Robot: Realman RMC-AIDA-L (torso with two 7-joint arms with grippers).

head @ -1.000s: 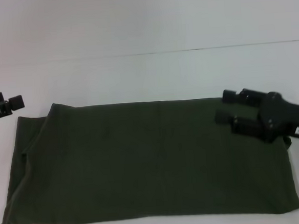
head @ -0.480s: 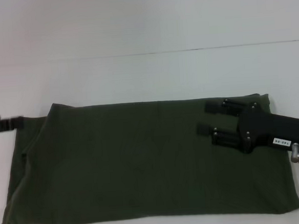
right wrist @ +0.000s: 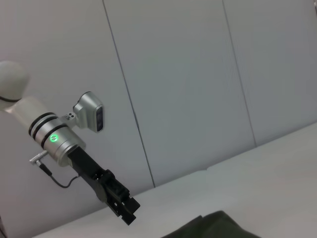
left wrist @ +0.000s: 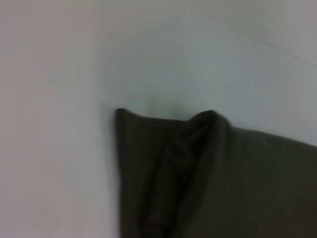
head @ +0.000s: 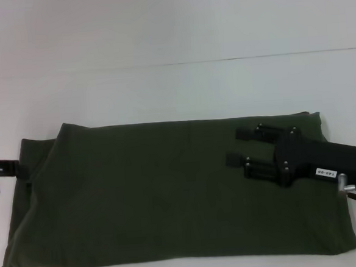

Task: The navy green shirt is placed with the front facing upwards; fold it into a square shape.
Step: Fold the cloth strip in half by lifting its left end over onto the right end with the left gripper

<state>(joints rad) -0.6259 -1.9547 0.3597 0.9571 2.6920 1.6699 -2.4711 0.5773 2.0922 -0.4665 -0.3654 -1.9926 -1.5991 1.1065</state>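
Fabric fills most of the head view: the large dark olive-green cotton shirt (head: 170, 192) lies flat on the white bench (head: 175, 91), folded into a wide rectangle, and no lettering shows on its upper surface. Its long edges run across the view, and at its left end a diagonal fold line goes from the far edge toward the near corner. The black right gripper (head: 243, 146) is over the right part of the shirt, near the far edge, with its two fingers pointing toward the left and standing wide apart with nothing between them. The black left gripper (head: 0, 173) is at the left edge of the shirt, partly outside the view, and I cannot tell how its fingers stand. The left wrist view shows a corner of the shirt (left wrist: 198, 173) with a raised crease on the bench.
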